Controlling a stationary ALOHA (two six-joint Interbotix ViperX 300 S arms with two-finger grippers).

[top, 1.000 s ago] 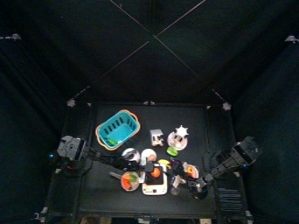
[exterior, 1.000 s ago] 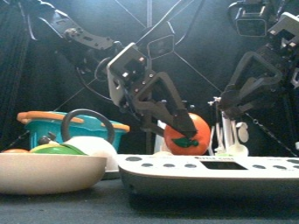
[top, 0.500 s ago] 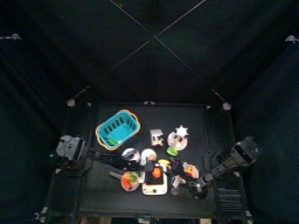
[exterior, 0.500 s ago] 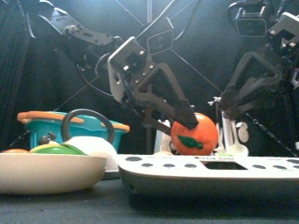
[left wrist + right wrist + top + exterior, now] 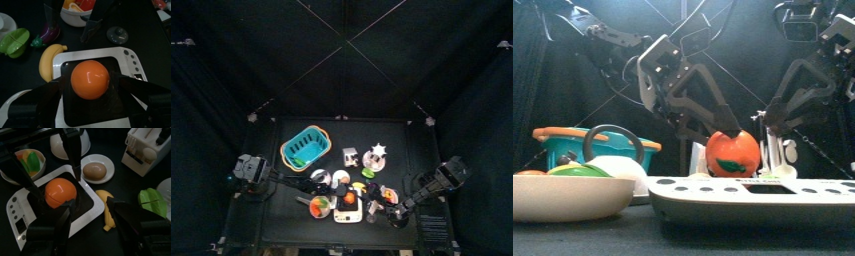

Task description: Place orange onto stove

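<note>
One orange (image 5: 90, 79) sits on the stove (image 5: 127, 60).
Your left end effector (image 5: 90, 100) stands open around it; your right end effector (image 5: 87, 213) is open, empty.

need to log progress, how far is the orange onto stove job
Nearly done. The orange is already on the stove, over its dark cooking plate. The left gripper is open, its jaws on either side of the orange. Left: pulling that arm clear. The right gripper hangs open beside the stove.
</note>
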